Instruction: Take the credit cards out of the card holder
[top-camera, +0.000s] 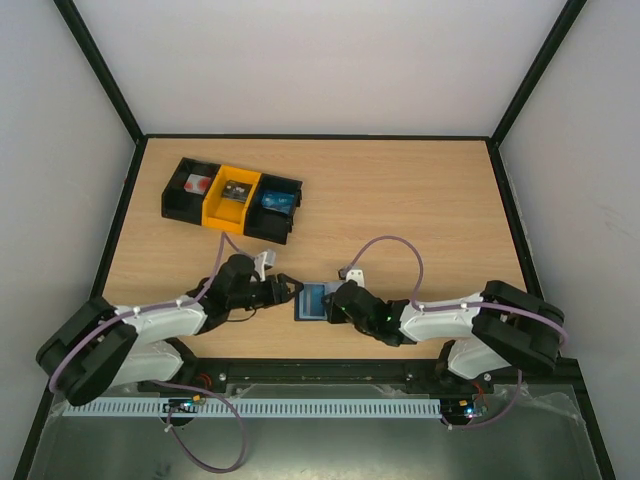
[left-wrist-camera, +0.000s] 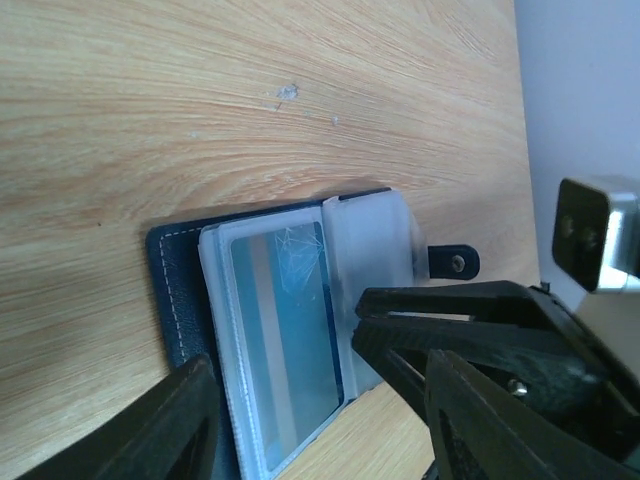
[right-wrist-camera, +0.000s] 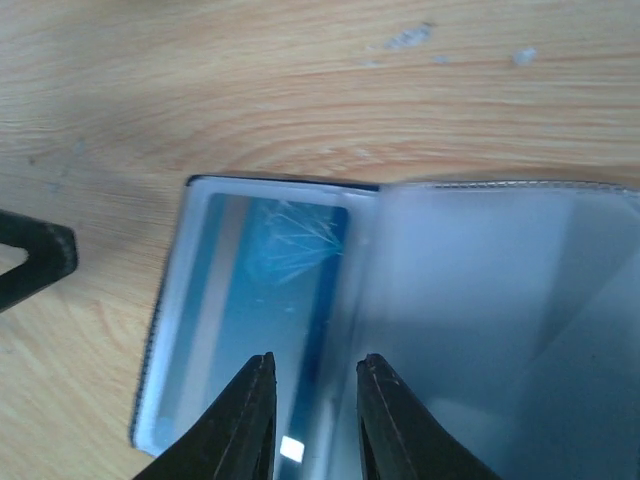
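The card holder (top-camera: 300, 312) lies open on the wooden table between my two grippers, its dark cover (left-wrist-camera: 175, 290) under clear plastic sleeves (left-wrist-camera: 370, 235). A blue credit card (left-wrist-camera: 285, 330) (right-wrist-camera: 270, 290) sits inside the top sleeve. My left gripper (top-camera: 290, 290) (left-wrist-camera: 330, 430) is open, its fingers straddling the holder's near end without touching the card. My right gripper (top-camera: 333, 303) (right-wrist-camera: 315, 360) comes in from the other side. Its jaws stand a narrow gap apart, tips low over the sleeve beside the card's edge. Nothing shows gripped between them.
A row of three bins stands at the back left: black (top-camera: 190, 190) with a red-and-white item, yellow (top-camera: 230, 197), and black (top-camera: 275, 205) with something blue. The holder's snap tab (left-wrist-camera: 455, 262) sticks out sideways. The table's near edge lies just behind the arms.
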